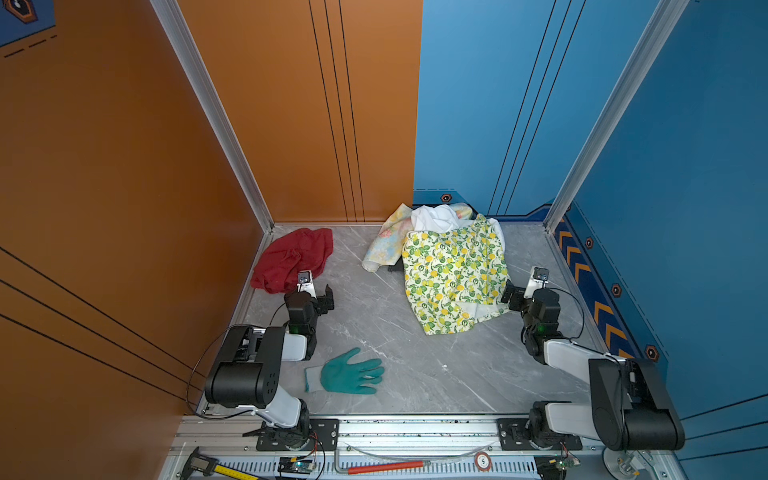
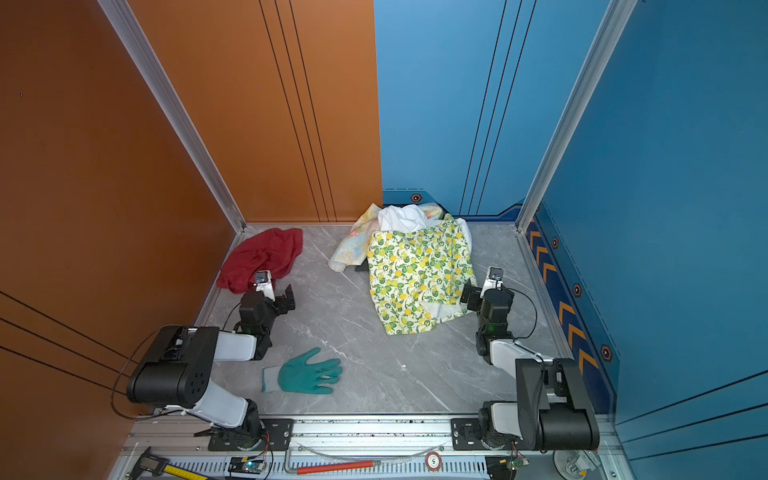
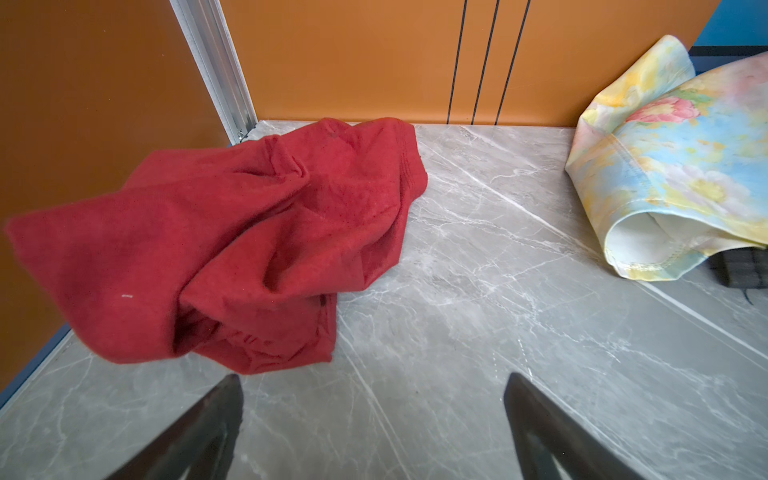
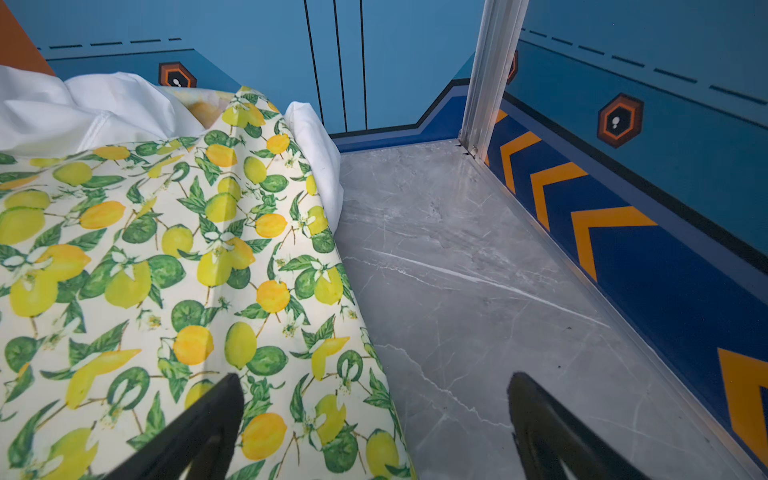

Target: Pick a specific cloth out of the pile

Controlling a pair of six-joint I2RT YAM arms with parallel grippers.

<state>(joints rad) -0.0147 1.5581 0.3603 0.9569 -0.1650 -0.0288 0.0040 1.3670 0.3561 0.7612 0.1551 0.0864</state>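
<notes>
A dark, ribbed, flat object lies half under the pale pastel floral cloth; I cannot tell what it is, and the wrist picture's edge cuts both off. In the pile of fabrics, the plain white cloth is mostly buried beneath the lemon-and-leaf print cloth. From above, my small white wrist camera mount covers the near edge of the dark red, crumpled cloth. The black fingers of my left gripper are blurred and run off the frame.
</notes>
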